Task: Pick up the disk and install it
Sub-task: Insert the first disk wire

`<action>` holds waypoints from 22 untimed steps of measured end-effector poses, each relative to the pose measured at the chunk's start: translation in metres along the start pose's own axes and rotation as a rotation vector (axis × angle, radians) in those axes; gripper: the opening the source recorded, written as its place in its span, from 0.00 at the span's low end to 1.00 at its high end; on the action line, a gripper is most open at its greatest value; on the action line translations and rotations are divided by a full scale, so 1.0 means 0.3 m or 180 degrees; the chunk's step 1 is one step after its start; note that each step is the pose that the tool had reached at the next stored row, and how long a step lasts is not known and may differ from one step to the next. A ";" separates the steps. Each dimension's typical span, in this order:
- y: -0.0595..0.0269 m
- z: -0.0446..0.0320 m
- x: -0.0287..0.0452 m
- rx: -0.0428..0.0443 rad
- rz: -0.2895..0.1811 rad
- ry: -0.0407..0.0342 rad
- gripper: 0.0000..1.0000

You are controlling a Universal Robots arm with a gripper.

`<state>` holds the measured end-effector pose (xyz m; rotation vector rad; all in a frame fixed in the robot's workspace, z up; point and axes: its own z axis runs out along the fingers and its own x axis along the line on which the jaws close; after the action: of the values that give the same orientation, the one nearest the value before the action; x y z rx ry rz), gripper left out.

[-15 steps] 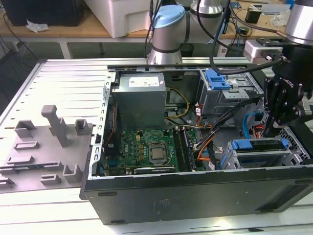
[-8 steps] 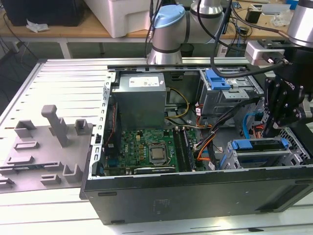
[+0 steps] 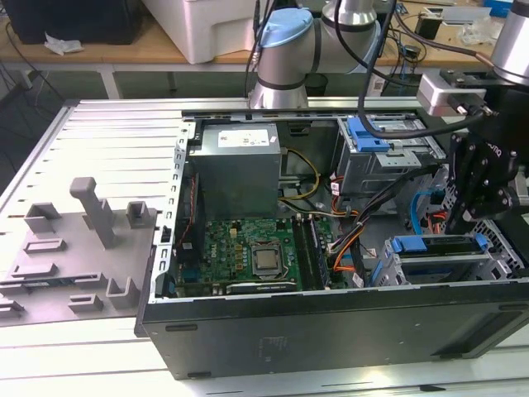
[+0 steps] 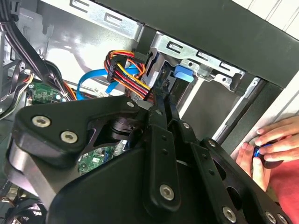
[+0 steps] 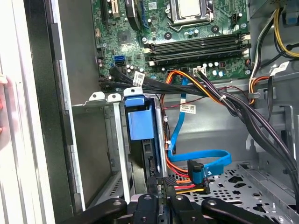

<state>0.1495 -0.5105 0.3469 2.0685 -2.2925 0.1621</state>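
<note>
At the near end of the open computer case (image 3: 331, 327), on the exterior view's right, the end effector (image 3: 463, 222) hangs over the silver drive cage (image 3: 430, 270). The disk (image 3: 438, 245) appears to stand on edge in the cage's slot, blue bracket uppermost. Whether the end effector is clamped on it or released I cannot tell.

The main risk, as I judge it, is a snag. The power lead (image 5: 187, 185) and blue data cable (image 5: 201, 158) lie just beside the end effector, and a tilted disk could bind in the cage.

The first wrist view looks down the slot past the motherboard (image 5: 187, 28). The second wrist view adds a person's hands holding a small dark object beyond the case. The exterior view gives the bench (image 3: 74, 331) and power supply (image 3: 240, 169).
</note>
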 end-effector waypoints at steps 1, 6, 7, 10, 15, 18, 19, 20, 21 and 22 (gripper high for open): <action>0.000 0.000 0.001 0.0000 0.0000 -0.0001 0.16; 0.000 0.000 0.001 0.0000 0.0000 -0.0001 0.16; 0.000 0.000 0.001 0.0000 0.0000 -0.0001 0.16; 0.000 0.000 0.001 0.0000 0.0000 -0.0001 0.16; 0.000 0.000 0.004 -0.0006 0.0002 -0.0057 0.16; -0.001 0.001 0.007 -0.0013 0.0004 -0.0124 0.16; -0.001 0.001 0.007 -0.0014 0.0004 -0.0134 0.16; -0.001 0.001 0.008 -0.0015 0.0004 -0.0141 0.16; -0.001 0.001 0.009 -0.0015 0.0004 -0.0142 0.16; -0.001 0.001 0.009 -0.0015 0.0005 -0.0142 0.16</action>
<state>0.1495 -0.5132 0.3469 2.0894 -2.3173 0.1116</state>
